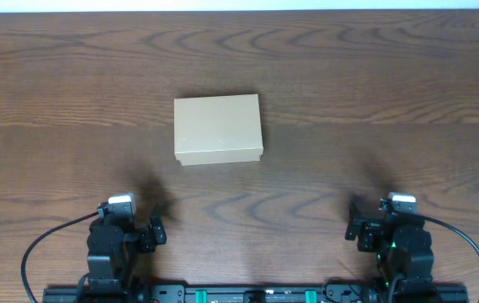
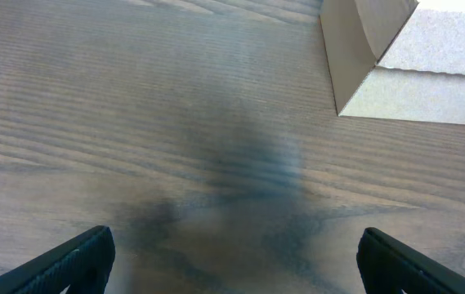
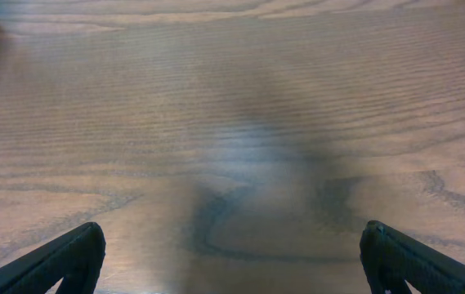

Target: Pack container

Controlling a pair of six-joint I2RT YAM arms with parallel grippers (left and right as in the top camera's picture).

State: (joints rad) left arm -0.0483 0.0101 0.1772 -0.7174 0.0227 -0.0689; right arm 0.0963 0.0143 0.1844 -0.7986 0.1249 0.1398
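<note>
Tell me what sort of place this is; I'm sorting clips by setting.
Likely a robot test bench: a wood-grain table, a left arm and right arm on a rail at its edge, and one closed cardboard box.

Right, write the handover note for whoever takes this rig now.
Left gripper: open, empty, low over the dark wooden table, near its base.
Right gripper: open, empty, likewise.
Small tan-brown cardboard mailer box: mid-table, ahead of both arms and between them, lid apparently shut, neither gripper touching it.
Done: nothing visible.
Left: open the box, pack it, close it. Nothing to pack is in view.
</note>
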